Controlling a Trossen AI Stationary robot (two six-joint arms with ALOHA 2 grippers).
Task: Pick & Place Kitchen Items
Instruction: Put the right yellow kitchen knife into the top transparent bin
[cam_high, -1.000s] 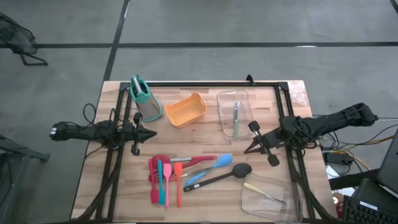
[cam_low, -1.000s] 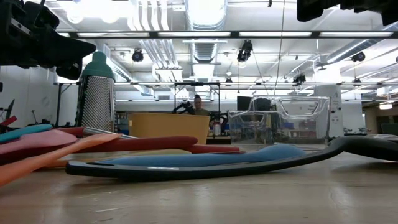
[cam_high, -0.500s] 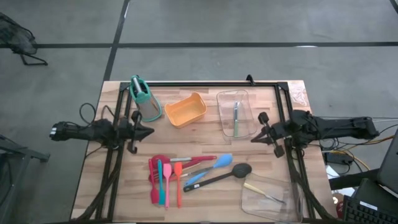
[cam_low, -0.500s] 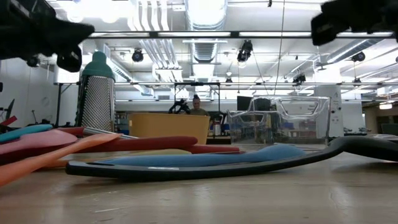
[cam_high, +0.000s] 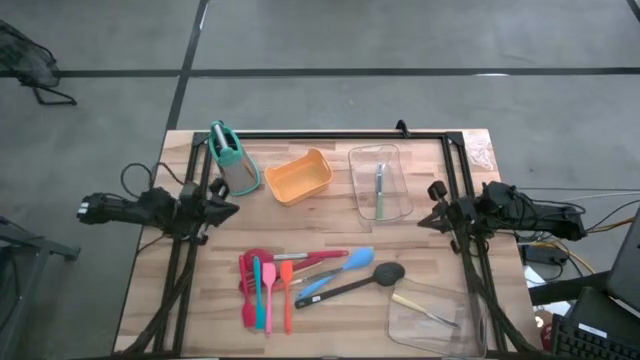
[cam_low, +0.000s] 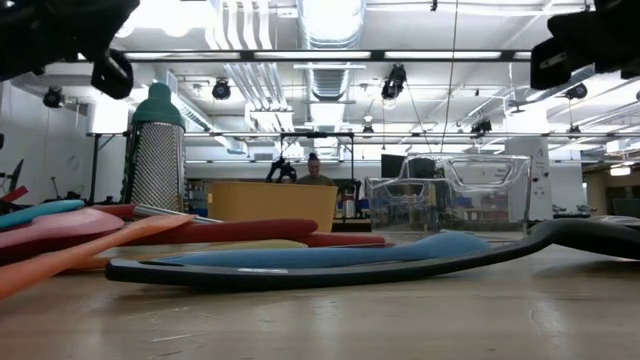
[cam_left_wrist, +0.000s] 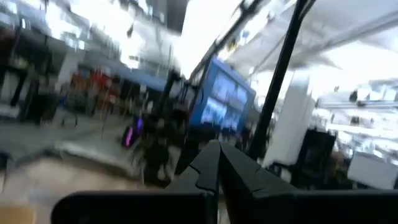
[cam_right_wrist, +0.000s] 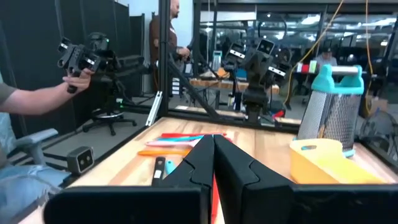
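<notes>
The kitchen items (cam_high: 305, 280) lay clustered on the worktop (cam_high: 330, 215) toward its front middle; the left hand (cam_high: 232, 209) hung at the left edge, fingers pressed together, empty; the right hand (cam_high: 424, 222) hung at the right edge, likewise closed and empty; both stood well apart from the utensils.

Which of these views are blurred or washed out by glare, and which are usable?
Left wrist view: heavily motion-blurred, with bright washed-out patches; only the left end effector reads clearly. Low view: ceiling lights glare at top, nearest pink spatula soft. High view: evenly lit, table and black ladle crisp. Right wrist view: sharp, orange tub clear.
</notes>
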